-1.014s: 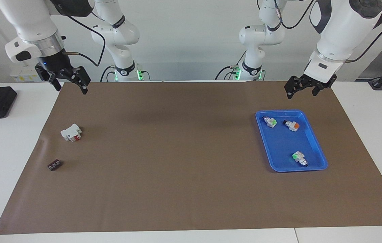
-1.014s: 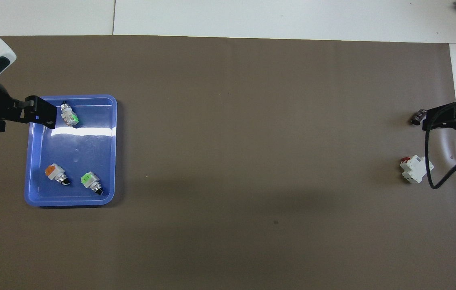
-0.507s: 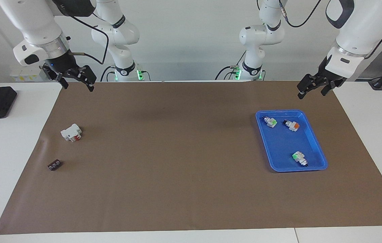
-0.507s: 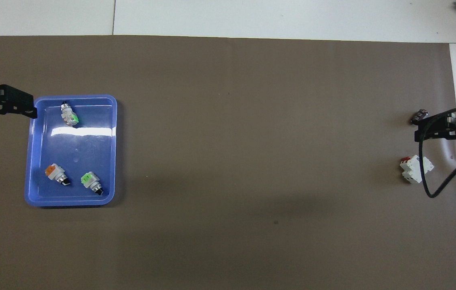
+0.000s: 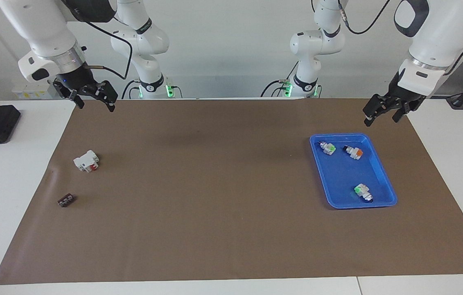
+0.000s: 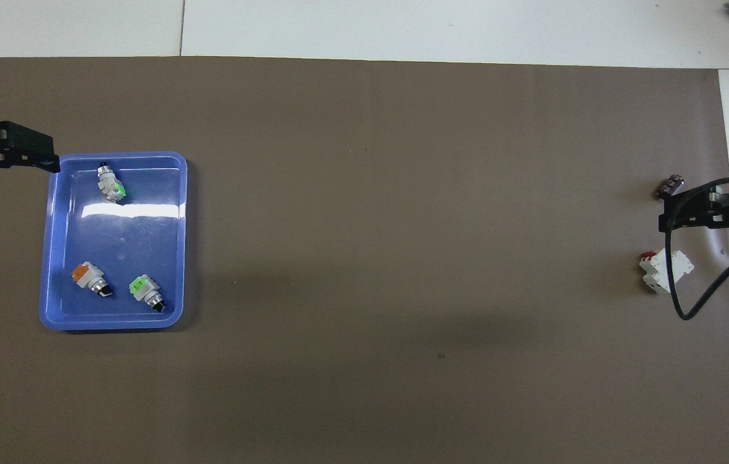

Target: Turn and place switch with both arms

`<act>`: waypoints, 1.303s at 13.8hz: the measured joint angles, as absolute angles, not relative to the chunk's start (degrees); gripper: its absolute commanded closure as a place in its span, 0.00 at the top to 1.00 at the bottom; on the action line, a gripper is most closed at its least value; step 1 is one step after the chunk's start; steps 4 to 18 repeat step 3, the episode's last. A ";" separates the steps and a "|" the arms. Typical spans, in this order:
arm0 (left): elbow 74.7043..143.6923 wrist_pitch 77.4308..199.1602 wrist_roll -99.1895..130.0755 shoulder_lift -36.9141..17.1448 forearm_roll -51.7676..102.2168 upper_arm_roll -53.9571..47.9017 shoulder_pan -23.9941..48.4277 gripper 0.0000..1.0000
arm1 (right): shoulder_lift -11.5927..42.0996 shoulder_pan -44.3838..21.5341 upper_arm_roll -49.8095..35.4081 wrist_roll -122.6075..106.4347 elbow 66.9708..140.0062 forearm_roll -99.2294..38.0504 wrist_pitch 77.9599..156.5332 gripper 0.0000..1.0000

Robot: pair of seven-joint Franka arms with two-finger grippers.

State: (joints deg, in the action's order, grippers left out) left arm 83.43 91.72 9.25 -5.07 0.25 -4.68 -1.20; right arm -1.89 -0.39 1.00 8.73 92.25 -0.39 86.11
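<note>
Inside a shallow blue plastic tray (image 5: 382, 170) (image 6: 47, 258), lying toward the left arm's end of the table, three small push-button switches are resting on their sides. One white switch with a bright green cap (image 5: 363, 191) (image 6: 110, 183) is lying in the part of the tray farthest from the robots; a second green-capped switch (image 5: 328, 148) (image 6: 145, 292) is lying in the part nearest them, with an orange-capped switch (image 5: 354, 152) (image 6: 88, 278) just beside it. No gripper is touching any of them. The tray is sitting on a wide brown mat (image 5: 215, 205) (image 6: 403, 193) that is covering most of the white table (image 5: 6, 184). The left gripper (image 5: 383, 111) (image 6: 16, 154), black and two-fingered, is hanging in the air over the mat beside the tray, its fingers standing apart and holding nothing. The right gripper (image 5: 94, 97) (image 6: 690, 209) is hanging over the mat's corner at the right arm's end, fingers likewise apart and empty. Below it on the mat, a bigger white block with a red part (image 5: 86, 160) (image 6: 664, 270) is lying, and a small dark component (image 5: 66, 200) (image 6: 670, 186) is lying farther from the robots.
</note>
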 measured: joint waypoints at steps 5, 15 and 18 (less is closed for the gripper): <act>83.61 91.73 9.24 -5.07 -0.32 -4.76 -1.16 0.97 | -2.37 -0.91 1.06 8.72 93.10 -0.58 87.82 1.00; 83.61 91.73 9.24 -5.07 -0.32 -4.76 -1.16 0.97 | -2.37 -0.91 1.06 8.72 93.10 -0.58 87.82 1.00; 83.61 91.73 9.24 -5.07 -0.32 -4.76 -1.16 0.97 | -2.37 -0.91 1.06 8.72 93.10 -0.58 87.82 1.00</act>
